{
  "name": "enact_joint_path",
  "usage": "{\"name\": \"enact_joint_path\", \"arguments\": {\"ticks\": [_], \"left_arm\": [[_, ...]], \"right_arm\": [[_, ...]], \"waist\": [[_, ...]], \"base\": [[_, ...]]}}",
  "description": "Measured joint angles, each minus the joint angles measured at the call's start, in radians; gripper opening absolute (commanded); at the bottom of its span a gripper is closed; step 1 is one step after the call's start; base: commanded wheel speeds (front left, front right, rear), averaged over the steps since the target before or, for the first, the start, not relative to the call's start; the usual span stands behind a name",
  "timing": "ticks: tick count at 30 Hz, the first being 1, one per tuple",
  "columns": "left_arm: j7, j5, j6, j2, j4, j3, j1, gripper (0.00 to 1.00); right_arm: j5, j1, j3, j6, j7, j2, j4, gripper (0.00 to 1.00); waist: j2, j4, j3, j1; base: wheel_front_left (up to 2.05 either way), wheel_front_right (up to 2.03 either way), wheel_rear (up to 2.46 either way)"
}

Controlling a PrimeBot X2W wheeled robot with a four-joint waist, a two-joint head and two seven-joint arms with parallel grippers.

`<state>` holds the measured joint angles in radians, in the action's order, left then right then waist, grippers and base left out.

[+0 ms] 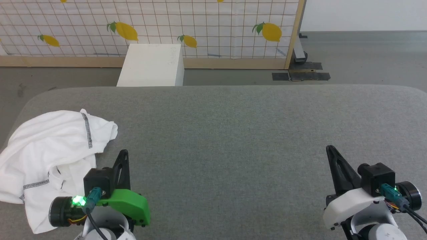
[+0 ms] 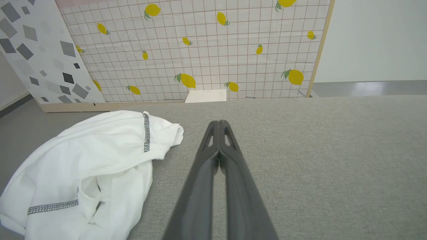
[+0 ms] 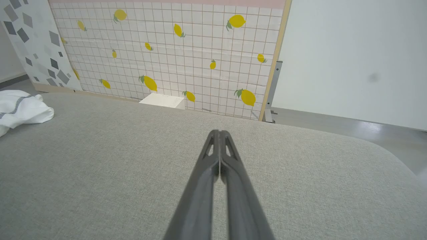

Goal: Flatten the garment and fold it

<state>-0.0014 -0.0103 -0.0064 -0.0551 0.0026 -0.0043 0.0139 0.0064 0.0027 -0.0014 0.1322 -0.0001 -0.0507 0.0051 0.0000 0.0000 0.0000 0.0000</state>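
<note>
The garment (image 1: 50,156) is a white T-shirt with dark stitched seams, lying crumpled in a heap at the left end of the grey table (image 1: 233,133). It also shows at the left of the left wrist view as the garment (image 2: 90,173), and at the far left edge of the right wrist view as the garment (image 3: 20,110). My left gripper (image 1: 124,154) sits just right of the heap, shut and empty, fingers pressed together (image 2: 219,125). Far to the right, my right gripper (image 1: 330,149) is also shut and empty (image 3: 217,133), well away from the cloth.
A rigid white box (image 1: 151,65) stands on the floor beyond the table's far edge. Behind it is a lemon-patterned screen (image 1: 200,26) with a wooden frame. The table's rounded corners lie at far left and far right.
</note>
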Motion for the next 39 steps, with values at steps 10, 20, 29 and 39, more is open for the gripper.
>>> {"name": "enact_joint_path", "arguments": {"ticks": [10,20,29,39], "left_arm": [[0.000,0.000,0.000,0.000,0.000,0.000,0.000,0.00],[0.000,0.000,0.000,0.000,0.000,0.000,0.000,0.00],[-0.001,-0.005,0.000,0.000,0.005,-0.007,0.000,1.00],[-0.019,-0.017,0.005,0.000,0.023,-0.012,0.001,1.00]], "right_arm": [[0.000,0.000,0.000,0.000,0.000,0.000,0.000,0.00],[0.000,0.000,0.000,0.000,0.000,0.000,0.000,0.00],[0.004,0.000,-0.001,0.000,-0.001,0.000,0.005,1.00],[0.024,0.000,-0.005,0.000,-0.021,0.000,0.021,1.00]], "waist": [[0.0000,0.000,0.000,0.0000],[0.0000,0.000,0.000,0.0000],[0.0000,0.000,0.000,0.0000],[0.0000,0.007,0.002,0.0000]], "base": [[0.00,0.00,0.00],[0.00,0.00,0.00],[0.00,0.00,0.00],[0.00,0.00,0.00]]}}
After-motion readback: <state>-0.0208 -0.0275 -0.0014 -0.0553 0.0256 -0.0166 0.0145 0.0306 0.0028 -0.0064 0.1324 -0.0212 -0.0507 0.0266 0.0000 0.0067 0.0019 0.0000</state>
